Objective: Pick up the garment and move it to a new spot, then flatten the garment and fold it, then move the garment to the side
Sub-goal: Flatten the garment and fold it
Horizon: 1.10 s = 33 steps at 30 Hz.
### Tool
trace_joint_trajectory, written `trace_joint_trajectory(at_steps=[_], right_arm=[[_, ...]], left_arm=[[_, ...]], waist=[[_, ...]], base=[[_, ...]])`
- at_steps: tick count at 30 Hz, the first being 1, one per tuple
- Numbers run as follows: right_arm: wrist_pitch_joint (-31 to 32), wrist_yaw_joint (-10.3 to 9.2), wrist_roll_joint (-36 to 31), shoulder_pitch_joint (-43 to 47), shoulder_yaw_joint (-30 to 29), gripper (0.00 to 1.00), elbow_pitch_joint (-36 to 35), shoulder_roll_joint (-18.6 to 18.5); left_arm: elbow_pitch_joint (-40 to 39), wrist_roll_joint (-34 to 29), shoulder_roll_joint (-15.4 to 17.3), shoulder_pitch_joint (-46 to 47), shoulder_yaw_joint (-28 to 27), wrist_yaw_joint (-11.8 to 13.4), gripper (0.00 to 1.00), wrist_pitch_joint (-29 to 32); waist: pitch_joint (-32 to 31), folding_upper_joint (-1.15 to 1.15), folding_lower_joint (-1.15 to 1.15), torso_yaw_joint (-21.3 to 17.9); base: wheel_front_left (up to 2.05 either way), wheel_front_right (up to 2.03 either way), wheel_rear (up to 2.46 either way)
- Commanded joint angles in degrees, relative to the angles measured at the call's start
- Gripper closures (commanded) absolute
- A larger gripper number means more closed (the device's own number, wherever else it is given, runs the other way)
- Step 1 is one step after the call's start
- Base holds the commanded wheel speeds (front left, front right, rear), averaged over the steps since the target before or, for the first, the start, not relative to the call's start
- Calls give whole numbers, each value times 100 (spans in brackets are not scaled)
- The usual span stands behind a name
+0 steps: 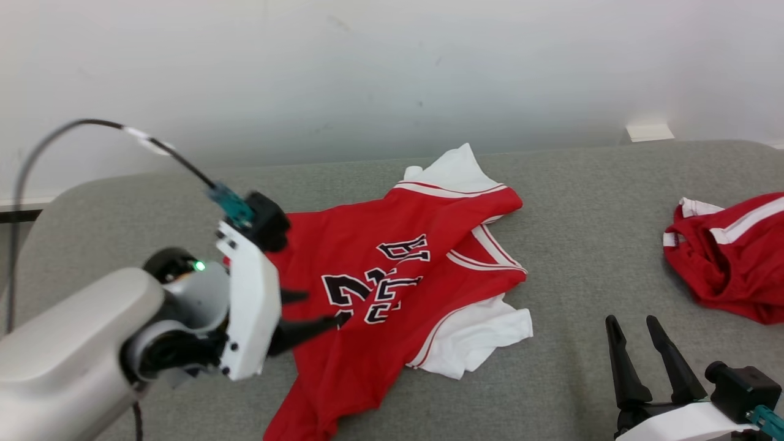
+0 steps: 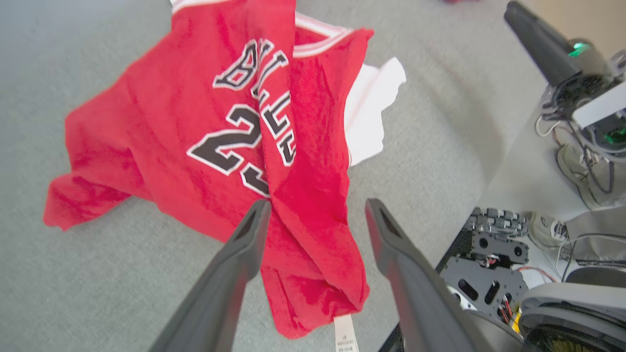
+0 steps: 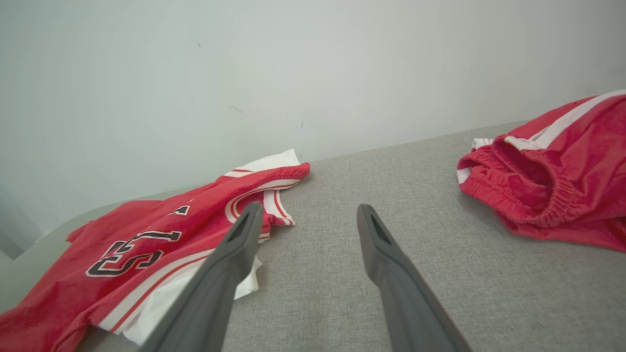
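The garment [image 1: 392, 288] is a red jersey with black and white lettering and white sleeves, lying crumpled on the grey table [image 1: 582, 214]. My left gripper [image 1: 324, 307] hovers over its left part, open. In the left wrist view [image 2: 318, 208] a fold of the red garment [image 2: 195, 127] lies between and below the two spread fingers, and a white label hangs at its near end. My right gripper [image 1: 631, 321] stands open over bare table at the lower right, apart from the garment [image 3: 146, 244]; the right wrist view [image 3: 309, 209] shows nothing between its fingers.
A second red piece with white stripes, shorts [image 1: 729, 257], lies bunched at the table's right end [image 3: 552, 181]. A pale wall runs behind the table. The left wrist view shows the table's rounded edge [image 2: 489, 161], with the robot's base and shoes [image 2: 577, 171] on the floor beyond.
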State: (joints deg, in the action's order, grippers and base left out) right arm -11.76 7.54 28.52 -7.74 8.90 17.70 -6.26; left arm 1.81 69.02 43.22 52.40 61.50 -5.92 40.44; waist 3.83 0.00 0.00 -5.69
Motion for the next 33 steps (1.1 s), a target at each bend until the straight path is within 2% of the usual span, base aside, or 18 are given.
trace_joint_trajectory(at_steps=[1, 5, 9, 14, 17, 20, 24, 26, 30, 33], right_arm=[[-38, -12, -9, 55, -23, 0, -39, -38], [-59, -12, -42, 134, -111, 0, -128, -26], [-96, -12, -74, 212, -202, 0, -219, -9], [-126, -12, -131, 323, -272, 0, -371, -23], [-141, -12, -146, 374, -295, 0, -459, -28], [-159, -12, -153, 457, -329, 0, -538, -32], [-177, -12, -224, 558, -394, 0, -640, -10], [-194, -12, -237, 619, -433, 0, -712, 24], [-211, -12, -261, 725, -472, 0, -786, 78], [-212, -12, -264, 752, -491, 0, -810, 99]], left_arm=[[-41, -64, 71, -104, -82, 78, 0, -183], [-262, -487, 257, -471, -576, 561, 0, -1590], [-324, -604, 171, -1147, -1039, 1110, 0, -3056], [-214, -1060, 174, -1872, -1408, 1871, 0, -4623], [-193, -1077, 115, -2359, -1703, 2273, 0, -5316], [-268, -1283, 43, -2816, -2053, 2565, 0, -5528], [-461, -1872, -376, -3550, -2861, 2773, 0, -5555], [-507, -2188, -706, -4019, -3281, 2802, 0, -5554], [-435, -2620, -1299, -4760, -3832, 2543, 0, -5554], [-295, -2865, -1641, -5056, -4018, 2224, 0, -5555]], waist=[[-10, 0, 0, 61], [11, 0, 0, 177], [0, 0, 0, 287], [-65, 0, 0, 399], [-103, 0, 0, 440], [-117, 0, 0, 472], [-153, 0, 0, 514], [-163, 0, 0, 519], [-147, 0, 0, 521], [-115, 0, 0, 527]], base=[[0, 0, 0], [0, 0, 0], [0, 0, 0], [0, 0, 0], [0, 0, 0], [0, 0, 0], [0, 0, 0], [0, 0, 0], [0, 0, 0], [0, 0, 0]])
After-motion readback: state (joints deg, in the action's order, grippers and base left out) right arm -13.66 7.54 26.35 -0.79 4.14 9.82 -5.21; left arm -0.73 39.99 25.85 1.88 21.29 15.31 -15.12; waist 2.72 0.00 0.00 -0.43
